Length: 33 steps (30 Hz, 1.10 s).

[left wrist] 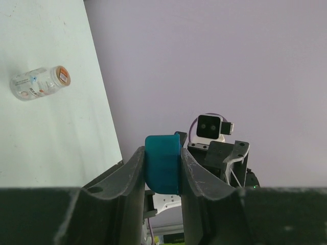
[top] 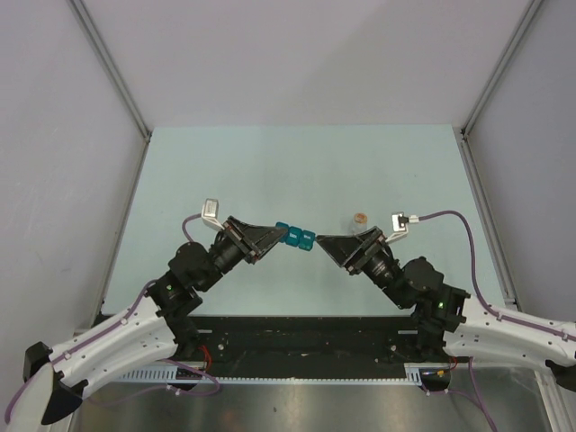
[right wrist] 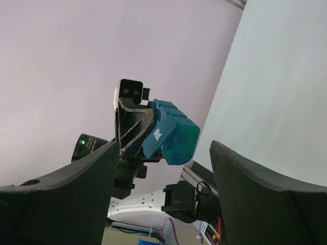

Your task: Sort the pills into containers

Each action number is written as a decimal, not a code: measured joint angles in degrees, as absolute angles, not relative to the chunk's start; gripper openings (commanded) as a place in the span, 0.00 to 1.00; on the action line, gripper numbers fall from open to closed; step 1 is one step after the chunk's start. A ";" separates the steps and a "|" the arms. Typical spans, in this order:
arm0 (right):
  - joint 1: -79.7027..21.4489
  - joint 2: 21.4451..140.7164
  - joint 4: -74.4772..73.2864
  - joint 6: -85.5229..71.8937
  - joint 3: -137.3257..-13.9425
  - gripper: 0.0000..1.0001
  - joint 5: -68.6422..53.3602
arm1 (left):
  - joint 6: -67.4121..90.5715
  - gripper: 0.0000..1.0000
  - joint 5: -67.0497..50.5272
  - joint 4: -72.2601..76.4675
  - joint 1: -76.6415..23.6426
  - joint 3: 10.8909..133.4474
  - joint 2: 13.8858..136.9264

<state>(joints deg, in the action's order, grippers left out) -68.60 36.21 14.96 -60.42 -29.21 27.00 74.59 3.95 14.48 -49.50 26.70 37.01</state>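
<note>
The left hand (top: 279, 236) is shut tight on one end of the blue pill box (top: 297, 238). In the left wrist view both fingers press flat against the box's sides. The rest of the box sticks out past the fingertips toward 3 o'clock in the top view. It is held high above the middle of the pale green desk (top: 270, 171), a little toward the near edge.

In the right wrist view the box shows against the wall, tilted. One lid carries white lettering, and the compartments run back toward the left hand.

The right hand (top: 320, 243) faces the box from 3 o'clock. Its fingers are spread wide with nothing between them. The tips are just beside the free end of the box, but the pictures do not show whether they touch it.

The small clear bottle (top: 360, 219) with a tan top is at about 2 o'clock from the box, close behind the right hand. It rests on the desk, apart from both hands. In the left wrist view it shows a white label on its side.
</note>
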 measured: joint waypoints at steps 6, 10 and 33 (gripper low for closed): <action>-66.76 39.20 18.98 -63.11 -28.91 0.79 23.51 | 75.31 0.00 4.01 14.50 -49.50 26.70 37.12; -65.98 40.73 21.19 -64.58 -28.91 0.81 21.32 | 75.68 0.01 4.01 14.52 -49.50 26.70 37.15; -64.99 44.56 23.27 -67.09 -28.91 0.57 16.99 | 77.14 0.00 3.97 15.88 -49.50 26.70 37.87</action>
<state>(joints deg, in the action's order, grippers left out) -64.99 44.56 23.27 -67.09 -28.91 16.99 77.14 3.97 15.88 -49.50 26.70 37.87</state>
